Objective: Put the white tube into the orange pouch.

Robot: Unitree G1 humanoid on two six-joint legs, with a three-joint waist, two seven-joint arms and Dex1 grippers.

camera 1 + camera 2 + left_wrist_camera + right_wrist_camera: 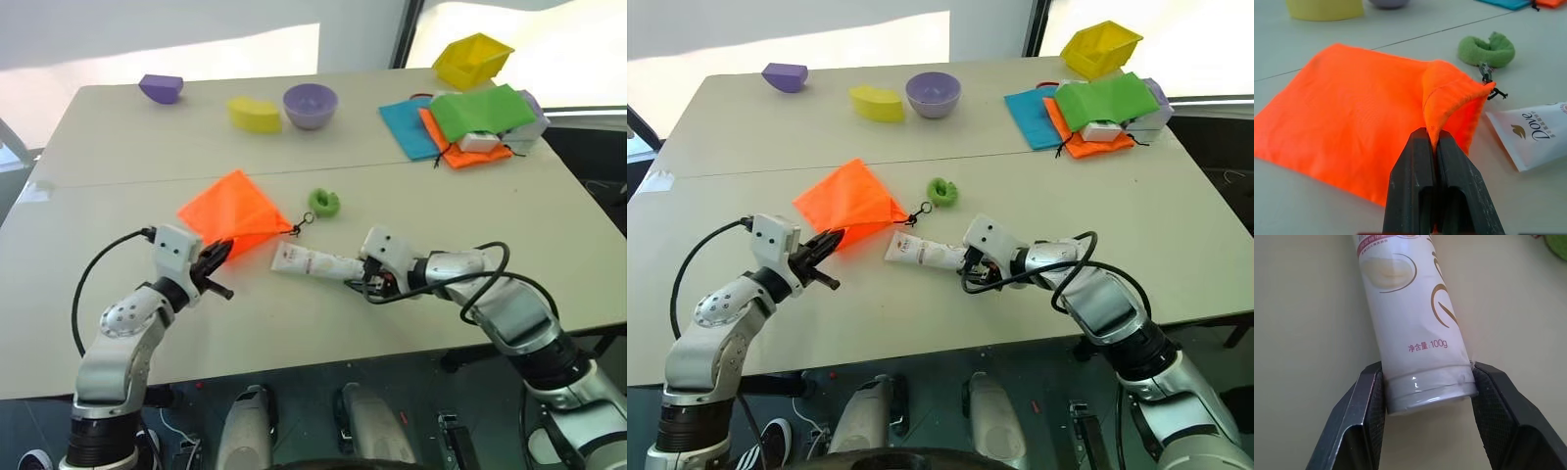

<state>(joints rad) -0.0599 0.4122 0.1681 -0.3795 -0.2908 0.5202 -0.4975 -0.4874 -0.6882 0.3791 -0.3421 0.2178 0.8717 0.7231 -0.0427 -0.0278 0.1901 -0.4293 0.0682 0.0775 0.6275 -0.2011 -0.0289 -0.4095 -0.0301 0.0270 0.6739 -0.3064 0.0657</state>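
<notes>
Two pale tables butted together fill my view, with a seam running across between the near one and the far one. On the near table, left of centre, I see the orange pouch (233, 212) lying mostly flat. My left gripper (1433, 142) has its fingers pinched tight on a fold of the pouch's rim, and that edge is lifted off the table into a small peak. The dark cord and a small metal clasp lie at the pouch's right corner, with a green ring (324, 203) sitting just beyond it, slightly farther away.

Right of the pouch, the white tube (312, 261) lies flat on the near table, its crimped flat end pointing left toward the pouch and close beside the pouch's right corner without touching it. My right gripper (1427, 391) is closed around the tube's cap end, one black finger pressed on each side of the cap; the tube rests on the table along its length.

On the far table I see a purple wedge-shaped bin (161, 87) at the far left, a yellow block (254, 114) and a lilac bowl (311, 104) near the middle, and a tilted yellow bin (473, 59) at the far right edge. In front of that one lies a stack of cloths (460, 125), blue, orange and green, with a white boxy object (478, 141) tucked among them.
</notes>
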